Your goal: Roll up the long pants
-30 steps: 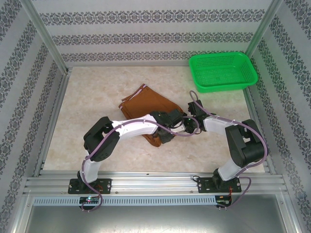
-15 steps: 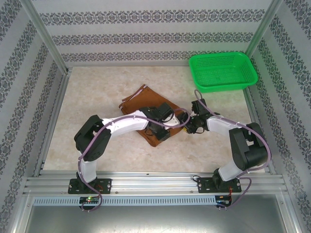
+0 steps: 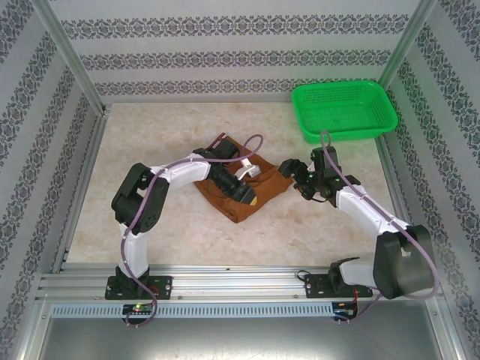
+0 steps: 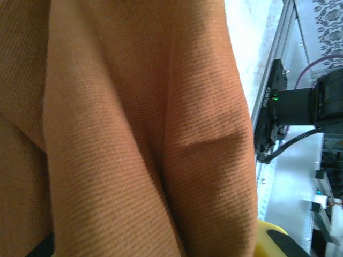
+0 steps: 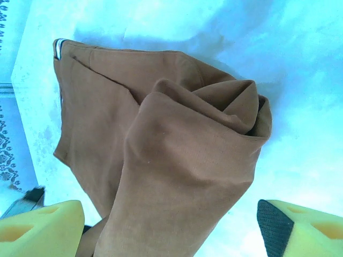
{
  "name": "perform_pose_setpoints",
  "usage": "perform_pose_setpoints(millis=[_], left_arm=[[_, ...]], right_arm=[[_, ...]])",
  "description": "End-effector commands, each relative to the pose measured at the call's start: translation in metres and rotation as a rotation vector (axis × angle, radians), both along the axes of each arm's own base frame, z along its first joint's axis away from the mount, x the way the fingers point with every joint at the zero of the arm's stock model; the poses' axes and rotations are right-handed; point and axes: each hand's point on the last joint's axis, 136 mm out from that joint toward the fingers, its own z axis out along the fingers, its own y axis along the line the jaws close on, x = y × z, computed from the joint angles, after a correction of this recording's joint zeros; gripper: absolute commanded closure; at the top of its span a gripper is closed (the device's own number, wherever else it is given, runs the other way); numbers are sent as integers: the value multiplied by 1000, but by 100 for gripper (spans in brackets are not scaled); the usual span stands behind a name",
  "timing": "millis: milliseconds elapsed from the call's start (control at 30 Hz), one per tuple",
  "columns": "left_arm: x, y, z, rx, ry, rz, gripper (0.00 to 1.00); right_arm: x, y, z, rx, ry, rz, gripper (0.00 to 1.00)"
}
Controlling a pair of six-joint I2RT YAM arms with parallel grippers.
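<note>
Long pants, folded, waistband pointing far-left

You see the whole table from above, behind the arm bases. Your wrist cameras look closely at the long pants, the left one nearest; all three views share that cloth.
</note>
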Motion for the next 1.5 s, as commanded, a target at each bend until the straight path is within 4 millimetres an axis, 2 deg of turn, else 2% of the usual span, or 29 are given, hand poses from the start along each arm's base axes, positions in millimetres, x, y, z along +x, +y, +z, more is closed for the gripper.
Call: perform_pose_setpoints(millis=[0,333,433,600,700,933,1067,1100,1200,1300,1467], left_arm=[[-11,-8,13,-117,128,-21,100],[-5,3,4,-148,242,13,100],[-2,4,5,-169,262,22,100],[5,3,20,-226,254,28,100],[8,5,18,-210,258,28,100],[8,6,5,-194,280,38,100],[9,6,9,-194,274,39,100],[9,7,11,-194,272,37,100],[11,10,16,-202,271,42,100],[13,10,28,-231,264,42,100],[9,11,53,-255,237,25,100]], right_arm=[[-7,7,-6,-5,34,46,14],[-3,46,-23,28,65,121,13],[-6,53,-29,24,78,140,12],[-8,65,-45,46,115,158,12],[-12,72,-52,55,141,181,12],[-27,59,-41,15,131,174,9],[-35,52,-29,11,112,159,9],[-37,48,-25,1,104,151,3],[-42,40,-15,-17,85,150,2],[-43,41,-21,-8,97,154,2],[-36,48,-42,26,125,148,2]])
